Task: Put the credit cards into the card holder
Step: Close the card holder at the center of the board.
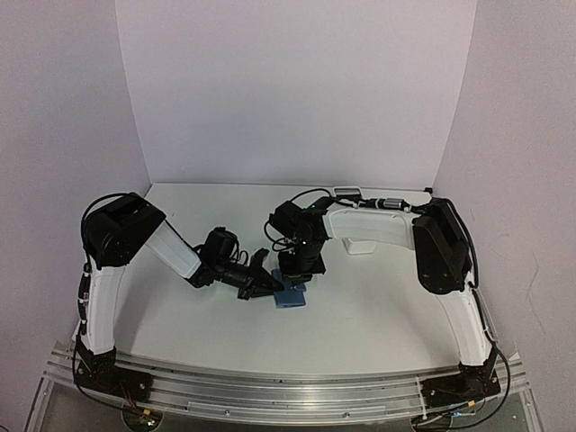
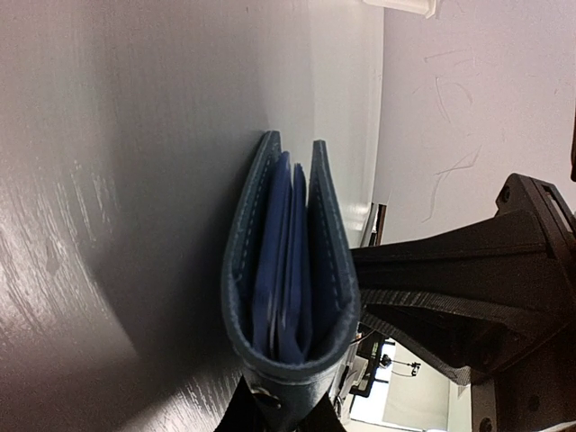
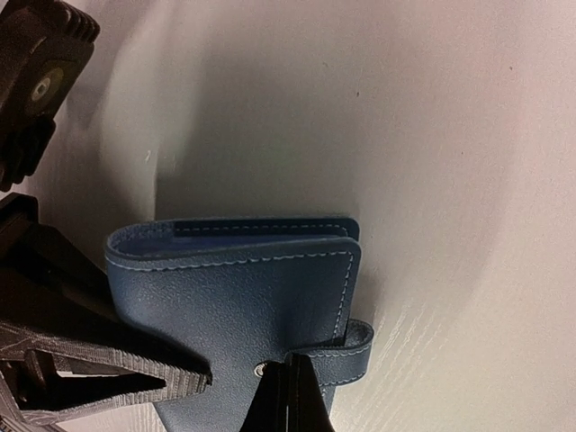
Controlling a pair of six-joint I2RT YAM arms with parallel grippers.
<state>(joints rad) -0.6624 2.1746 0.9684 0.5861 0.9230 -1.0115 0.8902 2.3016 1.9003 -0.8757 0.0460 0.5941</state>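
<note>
The blue card holder (image 1: 291, 299) lies on the table, folded, with its snap tab wrapped over the cover. My left gripper (image 1: 264, 285) is shut on its spine end; in the left wrist view (image 2: 283, 418) the holder (image 2: 288, 270) shows edge-on with lighter blue leaves inside. My right gripper (image 1: 295, 277) points straight down. In the right wrist view (image 3: 290, 391) its fingers are shut together and press on the snap tab (image 3: 346, 351) of the holder (image 3: 234, 297). No dark credit cards show in any view.
A white object (image 1: 362, 245) lies behind the right forearm, partly hidden by it. Another small white piece (image 1: 346, 191) sits at the back edge. White walls close in the table at the back and sides.
</note>
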